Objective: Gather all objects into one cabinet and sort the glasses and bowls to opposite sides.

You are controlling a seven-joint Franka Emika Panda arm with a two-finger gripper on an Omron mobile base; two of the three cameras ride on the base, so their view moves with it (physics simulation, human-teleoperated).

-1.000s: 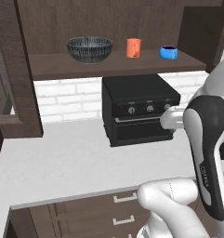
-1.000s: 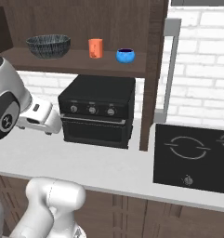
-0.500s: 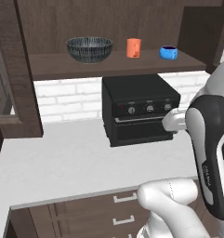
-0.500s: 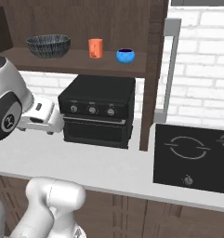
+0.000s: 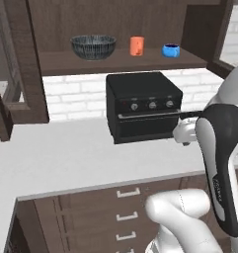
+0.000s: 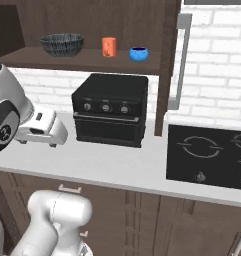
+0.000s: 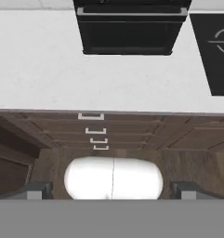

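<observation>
Left base view: you've got the wide dark-brown wood cabinet [image 5: 115, 62] w/ its long shelf board across the top. On that board, L to R: the bowl [image 5: 93, 46], round, wide, dark blue-grey w/ fine pale radial stripes; the orange cup [image 5: 136, 45], small plain cylinder, near the bowl but apart; the blue item [image 5: 171, 50], small, rounded, glossy, near the cup, also apart. Below sits a black boxy oven [image 5: 142, 112] w/ three knobs and a bar handle, on the pale matte surface [image 5: 56, 158]. White brick wall [image 5: 73, 91] behind. The arm's smooth white shell w/ dark joint rises at lower right, in front of the oven's right end. Brown drawer fronts w/ pale handles under the surface.

Right base view: same shelf, same order: bowl [image 6: 62, 44] left, orange cup [image 6: 109, 46] mid, blue item [image 6: 138, 54] right, all upright, none touching. Oven [image 6: 111, 109] under the shelf. To its right a flat black glass cooktop [image 6: 207, 156] w/ thin ring marks is set into the surface [image 6: 117, 167]. A grey metal bar handle [image 6: 179, 60] runs vertical by the cabinet's side panel.

Hand view: looks down at the surface [image 7: 62, 65] edge, oven [image 7: 129, 28] front at top, cooktop [image 7: 215, 51] corner at right, drawer handles below. The fingers [image 7: 111, 189] stand at the far left and far right of the bottom edge, spread fully wide, w/ nothing between them; left tip [image 7: 34, 189] is dark grey, blocky.
</observation>
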